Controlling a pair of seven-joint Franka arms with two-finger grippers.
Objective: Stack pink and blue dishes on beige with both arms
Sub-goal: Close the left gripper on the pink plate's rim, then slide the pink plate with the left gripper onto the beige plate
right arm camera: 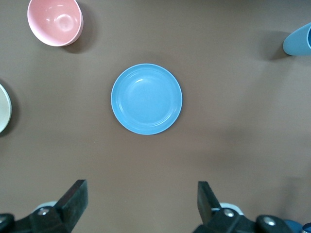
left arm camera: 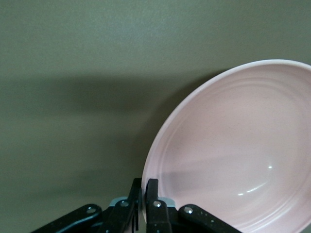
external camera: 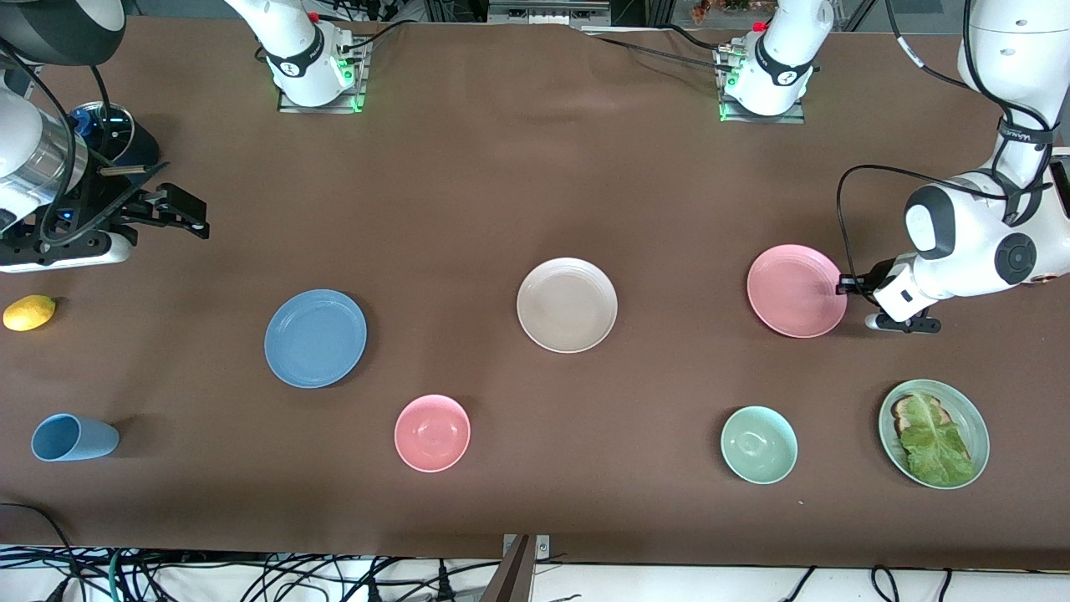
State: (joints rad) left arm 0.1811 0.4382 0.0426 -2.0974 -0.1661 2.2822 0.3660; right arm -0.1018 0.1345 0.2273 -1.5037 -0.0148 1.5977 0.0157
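Note:
The pink plate (external camera: 794, 290) lies toward the left arm's end of the table. My left gripper (external camera: 844, 286) is shut on its rim, on the edge that faces that end. In the left wrist view the two fingers (left arm camera: 152, 194) pinch the pink plate's (left arm camera: 233, 155) edge, with the left gripper (left arm camera: 146, 182) low over the cloth. The beige plate (external camera: 567, 304) sits at the table's middle. Toward the right arm's end lies the blue plate (external camera: 315, 338), also in the right wrist view (right arm camera: 146, 98). My right gripper (external camera: 180, 213) hangs open over bare cloth at that end, its wide-open span (right arm camera: 142, 187) holding nothing.
A pink bowl (external camera: 432, 432) and a pale green bowl (external camera: 758, 444) stand nearer the camera than the plates. A light blue cup (external camera: 73, 437) stands upright and a lemon (external camera: 29, 313) rests at the right arm's end. A green plate (external camera: 970, 414) holds toast and lettuce.

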